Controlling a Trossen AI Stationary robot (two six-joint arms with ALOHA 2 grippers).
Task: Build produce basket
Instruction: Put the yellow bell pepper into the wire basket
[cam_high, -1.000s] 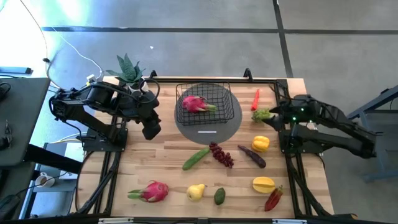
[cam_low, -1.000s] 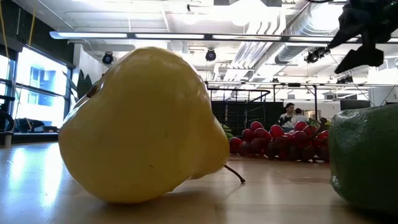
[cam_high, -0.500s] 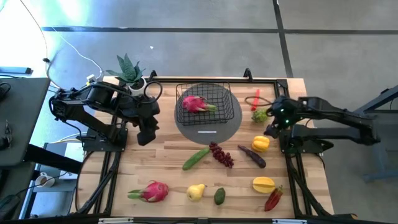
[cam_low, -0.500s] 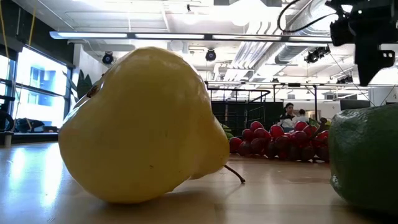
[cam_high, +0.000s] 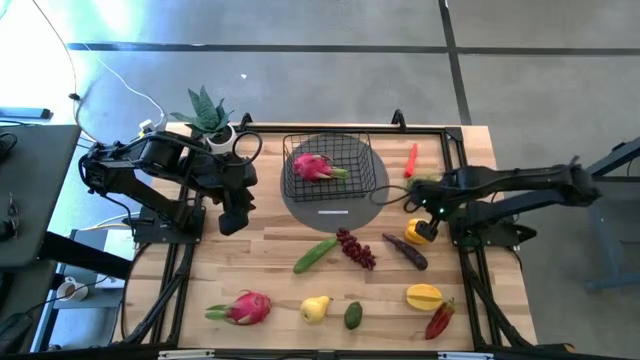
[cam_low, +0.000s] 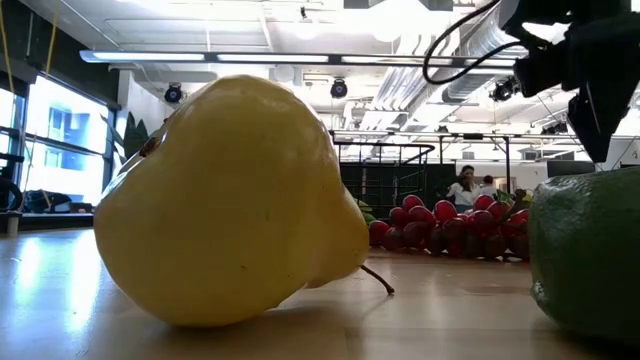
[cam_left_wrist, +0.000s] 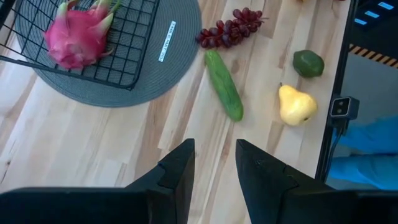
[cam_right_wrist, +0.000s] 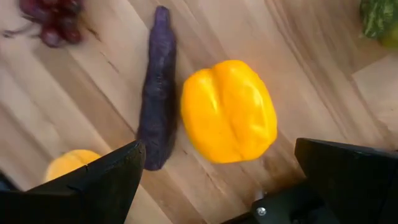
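Above the yellow pepper (cam_right_wrist: 229, 111), the right gripper (cam_high: 428, 215) hangs with fingers spread wide to straddle it, while the basket (cam_high: 328, 165) holds one dragon fruit (cam_high: 313, 167) and the left gripper (cam_left_wrist: 214, 171) waits, fingers slightly apart.

Basket (cam_high: 330, 165) far centre on mat (cam_high: 370, 195), dragon fruit (cam_high: 312, 166) in it; grapes (cam_high: 356, 248) btwn cucumber (cam_high: 315, 254) & pepper (cam_high: 419, 231) to right
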